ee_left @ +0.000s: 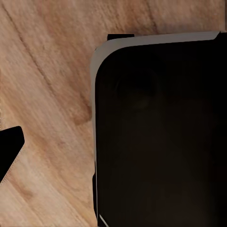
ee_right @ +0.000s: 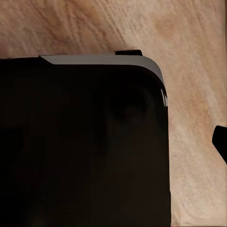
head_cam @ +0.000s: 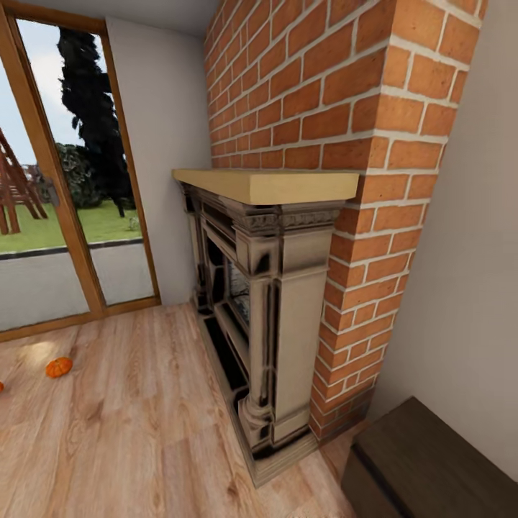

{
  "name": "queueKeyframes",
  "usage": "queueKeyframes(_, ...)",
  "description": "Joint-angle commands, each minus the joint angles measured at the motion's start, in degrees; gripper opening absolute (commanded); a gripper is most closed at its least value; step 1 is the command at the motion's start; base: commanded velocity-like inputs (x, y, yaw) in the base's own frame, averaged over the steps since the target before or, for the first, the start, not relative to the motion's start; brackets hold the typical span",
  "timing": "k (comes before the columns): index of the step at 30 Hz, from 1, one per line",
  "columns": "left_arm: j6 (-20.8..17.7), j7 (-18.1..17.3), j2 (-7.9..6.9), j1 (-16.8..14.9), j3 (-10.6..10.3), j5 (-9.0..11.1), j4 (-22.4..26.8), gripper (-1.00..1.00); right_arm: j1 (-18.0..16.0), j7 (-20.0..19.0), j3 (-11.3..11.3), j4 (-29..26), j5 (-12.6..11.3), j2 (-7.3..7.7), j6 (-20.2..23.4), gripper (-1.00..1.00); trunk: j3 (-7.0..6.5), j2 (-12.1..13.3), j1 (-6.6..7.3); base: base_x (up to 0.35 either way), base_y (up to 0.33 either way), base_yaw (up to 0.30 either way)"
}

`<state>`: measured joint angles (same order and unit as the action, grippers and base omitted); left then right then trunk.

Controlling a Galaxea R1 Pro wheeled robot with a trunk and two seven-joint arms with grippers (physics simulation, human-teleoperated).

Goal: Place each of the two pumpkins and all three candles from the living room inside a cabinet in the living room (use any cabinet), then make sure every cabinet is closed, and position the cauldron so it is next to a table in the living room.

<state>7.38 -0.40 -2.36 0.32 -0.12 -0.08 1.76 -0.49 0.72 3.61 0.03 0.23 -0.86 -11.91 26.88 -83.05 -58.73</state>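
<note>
One small orange pumpkin [head_cam: 59, 367] lies on the wood floor at the left, near the glass door. A sliver of a second orange pumpkin [head_cam: 1, 386] shows at the picture's left edge. The top of the low dark-brown cabinet [head_cam: 432, 460] fills the bottom right corner, against the grey wall. In the left wrist view a dark tip [ee_left: 9, 151] pokes in over the floor, and in the right wrist view there is a similar dark tip [ee_right: 221, 146]. Whether either gripper is open or shut is not visible. Candles, cauldron and table are out of view.
A stone fireplace [head_cam: 280, 324] with a pale wooden mantel [head_cam: 266, 183] juts from a red brick chimney [head_cam: 324, 93] straight ahead. A wood-framed glass door [head_cam: 65, 201] stands at the left. In both wrist views the robot's black base [ee_left: 161, 142] sits over the plank floor [head_cam: 129, 432].
</note>
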Motion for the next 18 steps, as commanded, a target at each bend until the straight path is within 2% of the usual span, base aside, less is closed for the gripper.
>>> queueKeyframes(1, 0.1, 0.0, -0.01, 0.0, 0.0, 0.0, 0.1, 1.0, 0.0, 0.1, 0.3, 0.1, 0.0, -0.02, -0.2, 1.0, 0.05, 0.0, 0.0, 0.0, 0.0, -0.261)
queueKeyframes(10, 0.1, -0.3, 0.75, 0.0, 0.4, 0.2, 0.1, 1.0, 0.0, 0.1, 0.3, 0.1, 0.0, -0.02, -0.4, 1.0, 0.05, 0.0, 0.0, 0.0, 0.0, -0.261)
queueKeyframes(18, 0.1, -0.5, 0.81, 0.0, 0.2, 0.0, 0.1, 1.0, 0.0, 0.1, 0.3, 0.1, 0.0, -0.02, -0.4, 1.0, 0.05, 0.0, 0.0, 0.0, 0.0, -0.261)
